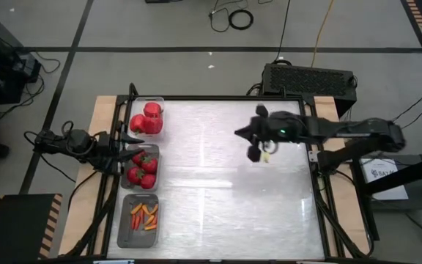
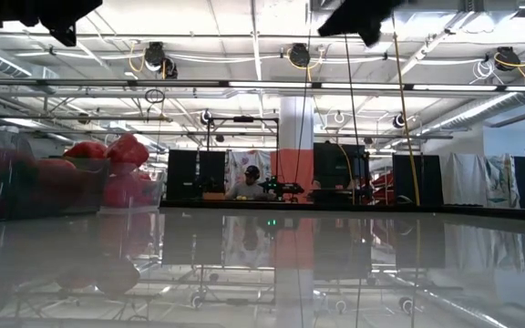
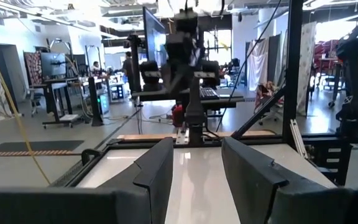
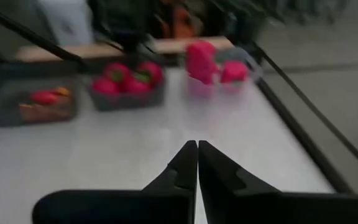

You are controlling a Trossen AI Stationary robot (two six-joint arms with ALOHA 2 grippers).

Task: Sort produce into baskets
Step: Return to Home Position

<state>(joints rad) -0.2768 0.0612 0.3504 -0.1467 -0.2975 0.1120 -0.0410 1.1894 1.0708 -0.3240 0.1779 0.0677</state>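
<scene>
Three clear bins stand in a row along the table's left edge. The far bin (image 1: 146, 117) holds red bell peppers, the middle bin (image 1: 143, 169) holds tomatoes, and the near bin (image 1: 142, 217) holds small orange-red chili peppers. The right wrist view shows all three: peppers (image 4: 216, 62), tomatoes (image 4: 129, 84), chilies (image 4: 42, 102). My left gripper (image 1: 136, 141) is open and empty, raised over the gap between the far and middle bins; its fingers (image 3: 160, 168) point across the table. My right gripper (image 1: 239, 134) is shut and empty, raised over the table's far middle, pointing toward the bins (image 4: 197, 152).
The tabletop (image 1: 226, 198) is a bare reflective sheet between the bins and the right arm. A black box (image 1: 310, 79) sits beyond the far edge. In the low view the pepper bin (image 2: 108, 178) shows at the left, and a person sits far back in the room (image 2: 252, 182).
</scene>
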